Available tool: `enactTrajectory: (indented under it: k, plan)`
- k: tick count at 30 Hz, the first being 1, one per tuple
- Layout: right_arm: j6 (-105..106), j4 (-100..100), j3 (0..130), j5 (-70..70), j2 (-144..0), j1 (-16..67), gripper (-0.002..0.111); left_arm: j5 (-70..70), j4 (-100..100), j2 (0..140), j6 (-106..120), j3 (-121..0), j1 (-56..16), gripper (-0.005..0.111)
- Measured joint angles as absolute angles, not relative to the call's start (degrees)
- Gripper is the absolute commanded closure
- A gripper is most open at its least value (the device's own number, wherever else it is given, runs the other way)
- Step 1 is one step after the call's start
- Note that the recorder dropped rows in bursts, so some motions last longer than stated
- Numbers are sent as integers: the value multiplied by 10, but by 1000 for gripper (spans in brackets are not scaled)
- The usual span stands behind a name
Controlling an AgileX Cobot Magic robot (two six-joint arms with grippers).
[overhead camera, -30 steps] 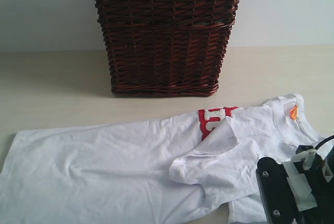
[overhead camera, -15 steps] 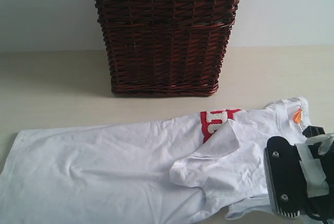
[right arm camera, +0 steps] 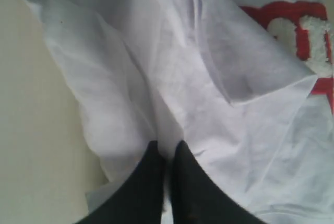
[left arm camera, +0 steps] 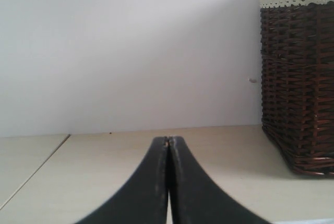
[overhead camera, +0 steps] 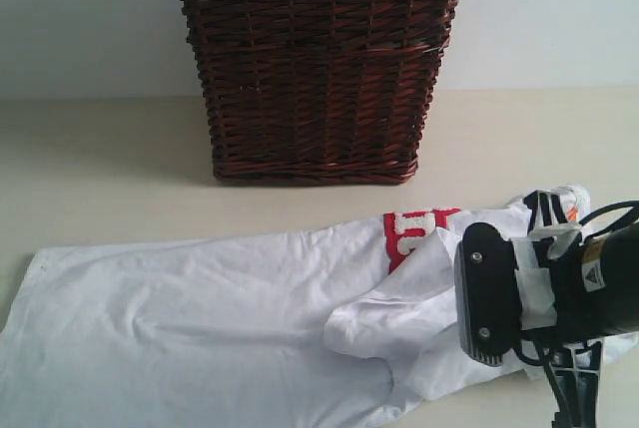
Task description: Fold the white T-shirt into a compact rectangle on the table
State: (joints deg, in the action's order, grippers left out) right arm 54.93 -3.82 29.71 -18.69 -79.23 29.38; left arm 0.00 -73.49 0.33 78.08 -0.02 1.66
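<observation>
The white T-shirt sprawls along the desk's near side: thin, floppy, light. My right claw is pinched on its cloth, left claw closed on nothing. I'd grab hems or seams.

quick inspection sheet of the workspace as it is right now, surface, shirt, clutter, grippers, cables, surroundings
surface: table, pale beige, matte, no spills seen
job's things: white T-shirt lying creased on the table, one sleeve flipped over the chest, red band partly showing, not yet a rectangle
clutter: dark wicker basket standing behind the shirt, apart from it
grippers: right gripper shut on a pinch of shirt fabric; left gripper shut, empty, above bare table
cables: black cable looping off the right arm near the collar
surroundings: plain white wall; nothing else seen
</observation>
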Motion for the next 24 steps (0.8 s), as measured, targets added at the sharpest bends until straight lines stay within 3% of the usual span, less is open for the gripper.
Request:
enactTrajectory:
  k: [10,13,16,18,24]
  plan:
    - [549,-46,297,-5,-853,294,106,0,-735,3,781,0,17,107]
    - [549,-46,297,42,-864,294,93,0,-735,3,781,0,17,107]
    - [549,-46,297,56,-890,294,67,0,-735,3,781,0,17,107]
    - [549,-46,297,55,-915,294,56,0,-735,3,781,0,17,107]
    - [543,44,297,136,-948,294,54,0,-735,3,781,0,17,107]
